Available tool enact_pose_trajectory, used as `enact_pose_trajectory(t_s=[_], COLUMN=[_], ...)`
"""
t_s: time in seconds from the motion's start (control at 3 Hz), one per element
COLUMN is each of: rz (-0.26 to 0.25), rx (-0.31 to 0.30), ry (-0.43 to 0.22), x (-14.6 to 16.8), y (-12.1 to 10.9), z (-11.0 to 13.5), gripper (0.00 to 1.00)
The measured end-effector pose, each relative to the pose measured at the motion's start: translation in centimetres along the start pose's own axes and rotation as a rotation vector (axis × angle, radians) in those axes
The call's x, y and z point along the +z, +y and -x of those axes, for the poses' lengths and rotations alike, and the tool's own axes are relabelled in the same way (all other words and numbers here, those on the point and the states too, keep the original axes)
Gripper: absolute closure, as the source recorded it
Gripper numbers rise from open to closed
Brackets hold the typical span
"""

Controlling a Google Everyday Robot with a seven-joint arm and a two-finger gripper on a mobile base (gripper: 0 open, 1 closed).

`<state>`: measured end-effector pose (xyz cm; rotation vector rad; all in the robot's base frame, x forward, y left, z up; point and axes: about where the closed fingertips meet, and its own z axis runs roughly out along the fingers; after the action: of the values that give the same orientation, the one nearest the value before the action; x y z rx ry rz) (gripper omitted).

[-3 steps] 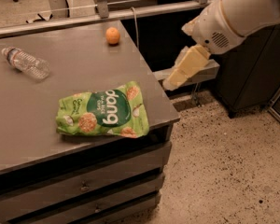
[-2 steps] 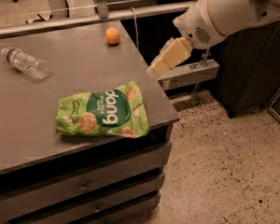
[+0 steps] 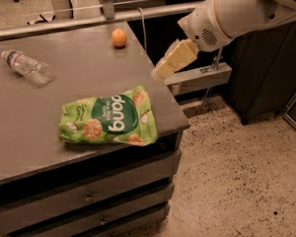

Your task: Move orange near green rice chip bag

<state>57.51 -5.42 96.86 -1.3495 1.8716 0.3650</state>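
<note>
Your cream-coloured two-finger gripper hangs just off the right edge of the dark grey tabletop, beyond and to the right of the flat lime-green "dang" rice chip bag. Nothing shows in its grasp, and you cannot tell whether it is released or clenched. The small round smooth-skinned orange sits well beyond the bag, near the table's far edge, apart from the gripper and untouched.

The main risk is the fruit's shape. A glancing touch would likely send it rolling, and both the far edge and the right edge are close enough for it to drop off. The gripper is well above table height, but a low sweep inward could clip the edge.

The bag lies near the front right corner, so an orange released carelessly there may roll off. The clear plastic water bottle, left of the bag and well apart, looks safely out of the way.
</note>
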Motion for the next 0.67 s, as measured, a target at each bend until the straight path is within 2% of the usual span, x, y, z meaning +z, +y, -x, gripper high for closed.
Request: enact_pose_trajectory(t_s=[0.33, 0.67], rz=[0.033, 0.033], rx=[-0.002, -0.021], ry=[-0.109, -0.227], x=[4.8, 10.4], y=[-0.9, -3.6], z=[1.9, 4.8], gripper=[0.0, 0.0])
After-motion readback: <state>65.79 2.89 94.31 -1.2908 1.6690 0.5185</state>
